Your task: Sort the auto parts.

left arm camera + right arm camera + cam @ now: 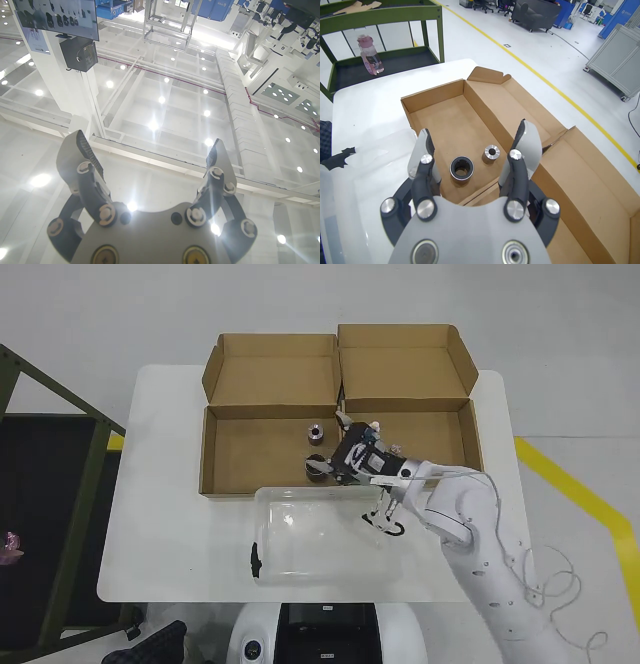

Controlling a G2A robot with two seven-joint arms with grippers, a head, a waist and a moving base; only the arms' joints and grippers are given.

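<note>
My right fingers (475, 128) are spread wide and grasp nothing. They hang over the right end of the left cardboard box (437, 120), close to its near wall. Below them, on the box floor, stands a dark-bored metal ring (461, 170), in line with the gap between the fingers and not touching either one. A smaller silver cylinder (491, 154) with a hole in its top stands just beside the ring, on its far side. The two are apart. The right cardboard box (590, 180) sits against the left one, flaps open. A clear plastic bin (300, 544) lies on the white tabletop (160, 464), on the near side of the boxes. My left fingers (147, 138) are also released and empty, pointing up toward the ceiling lights.
</note>
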